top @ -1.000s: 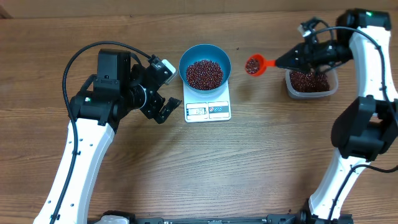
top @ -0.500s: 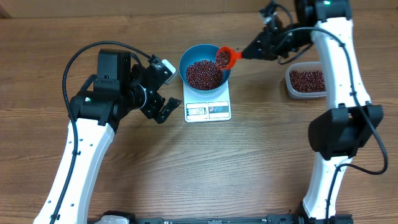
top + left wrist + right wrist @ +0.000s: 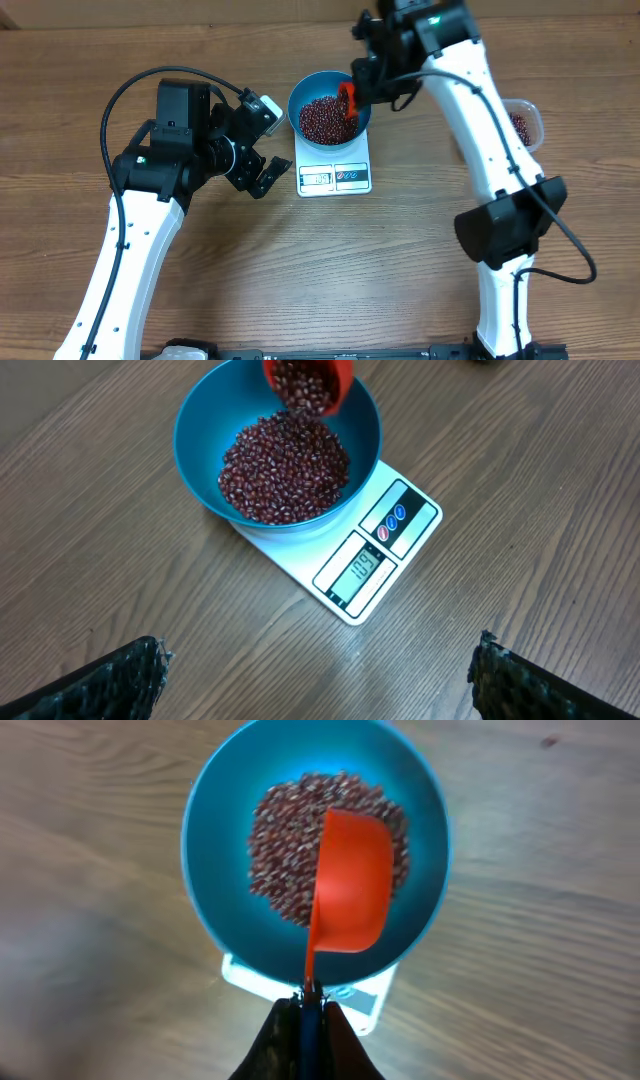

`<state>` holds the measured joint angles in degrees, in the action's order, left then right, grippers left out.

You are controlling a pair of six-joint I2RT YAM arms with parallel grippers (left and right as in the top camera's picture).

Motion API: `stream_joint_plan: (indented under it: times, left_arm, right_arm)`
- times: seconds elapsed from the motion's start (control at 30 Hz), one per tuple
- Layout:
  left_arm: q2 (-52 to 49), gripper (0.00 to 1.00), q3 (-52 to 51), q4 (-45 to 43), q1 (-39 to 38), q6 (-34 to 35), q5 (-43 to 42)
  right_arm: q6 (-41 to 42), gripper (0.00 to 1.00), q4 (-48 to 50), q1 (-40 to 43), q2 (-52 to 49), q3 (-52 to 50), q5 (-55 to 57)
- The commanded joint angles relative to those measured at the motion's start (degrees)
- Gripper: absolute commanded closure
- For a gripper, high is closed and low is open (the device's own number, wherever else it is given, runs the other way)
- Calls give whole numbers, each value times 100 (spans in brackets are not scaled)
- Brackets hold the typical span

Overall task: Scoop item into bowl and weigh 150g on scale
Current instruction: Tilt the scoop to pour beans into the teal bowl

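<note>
The right claw [image 3: 308, 1010] is closed tight on the thin handle of an orange-red scoop [image 3: 350, 895], at the bottom centre of its wrist view. From there the scoop reaches up the frame over the bowl [image 3: 195, 440]. It is tipped so that its back faces the wrist camera. In the left wrist view its mouth points downward at the top edge of the frame, with beans [image 3: 285, 465] inside it just above the heap.

The beans lie as a dark red-brown mound in the bottom of the blue bowl, with the inner wall bare all around them. The bowl sits on the white scale [image 3: 395, 535], covering most of its platform. The display [image 3: 365, 567] and the buttons beside it are in the clear along the edge nearest the lower right. Digits are lit, but too small to read surely.

In the overhead view, bowl and scale are at upper centre on the wooden table [image 3: 400, 260]. A clear tub [image 3: 528, 112] holding more beans peeks out at the right edge, partly hidden behind the right arm.

The left claw [image 3: 270, 143] hangs wide open and empty just left of the scale, touching nothing.
</note>
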<state>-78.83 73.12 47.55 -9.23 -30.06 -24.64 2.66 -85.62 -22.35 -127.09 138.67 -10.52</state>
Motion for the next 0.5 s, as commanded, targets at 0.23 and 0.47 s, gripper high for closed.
stream_joint_plan:
  times: [0.23,0.47]
  left_arm:
    - [-24,1,118,-17,22,-63,-28]
    - [-24,0,118,-17,22,-63,-28]
  right_arm:
    - [251,96,114,-866,-15,284,2706]
    - [251,96,177,-1021,-15,284,2848]
